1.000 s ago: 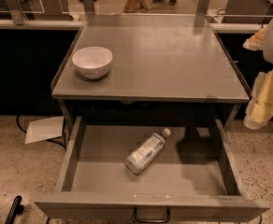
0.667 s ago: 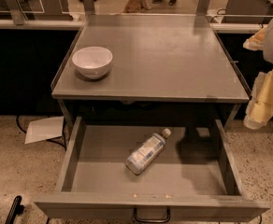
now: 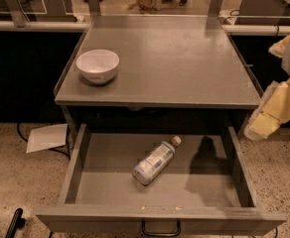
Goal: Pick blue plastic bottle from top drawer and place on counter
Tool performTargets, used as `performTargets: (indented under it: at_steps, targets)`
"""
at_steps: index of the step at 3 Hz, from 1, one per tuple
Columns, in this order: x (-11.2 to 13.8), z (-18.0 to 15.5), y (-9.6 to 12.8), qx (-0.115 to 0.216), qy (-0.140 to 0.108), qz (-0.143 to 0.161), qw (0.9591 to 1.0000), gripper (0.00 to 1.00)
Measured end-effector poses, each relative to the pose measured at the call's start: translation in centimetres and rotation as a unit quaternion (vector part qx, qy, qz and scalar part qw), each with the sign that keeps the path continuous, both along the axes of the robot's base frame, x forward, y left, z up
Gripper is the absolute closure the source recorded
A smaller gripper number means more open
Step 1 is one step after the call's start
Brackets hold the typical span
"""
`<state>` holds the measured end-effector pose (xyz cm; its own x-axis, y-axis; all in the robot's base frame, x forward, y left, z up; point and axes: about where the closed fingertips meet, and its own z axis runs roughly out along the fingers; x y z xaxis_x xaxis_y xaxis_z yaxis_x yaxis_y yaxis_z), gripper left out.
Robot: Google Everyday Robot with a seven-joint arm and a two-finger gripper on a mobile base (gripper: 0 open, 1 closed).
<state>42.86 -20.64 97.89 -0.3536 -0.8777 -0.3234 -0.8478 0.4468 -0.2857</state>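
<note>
The counter (image 3: pixel 184 58) is seen left of the gripper (image 3: pixel 271 114), which is held at the right edge beside the counter's front corner; it is fully open and holding nothing. The top drawer (image 3: pixel 160 216) is pulled open below and left of it. The white bowl (image 3: pixel 98 66) is set far to its left, and the blue plastic bottle (image 3: pixel 154 161) is laid on its side in the drawer, lower left and well apart.

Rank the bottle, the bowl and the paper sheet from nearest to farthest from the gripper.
Gripper is at the right edge.
1. Bottle, lying in the drawer.
2. Bowl, on the counter, left side.
3. Paper, on the floor, far left.
</note>
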Motion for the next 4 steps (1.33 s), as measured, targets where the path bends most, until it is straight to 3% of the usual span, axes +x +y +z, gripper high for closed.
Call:
performTargets:
  at_steps: [1, 2, 3, 4]
  targets:
    - [-2.4, -1.4, 0.1, 0.076, -0.021, -0.120, 0.9897, 0.00]
    - [-1.5, -1.3, -0.2, 0.104, -0.041, -0.163, 0.9803, 0.00]
    - [-1.5, -1.2, -0.1, 0.104, -0.042, -0.163, 0.9803, 0.00]
    - [-0.5, -2.8, -0.1, 0.138, -0.043, -0.186, 0.9719, 0.00]
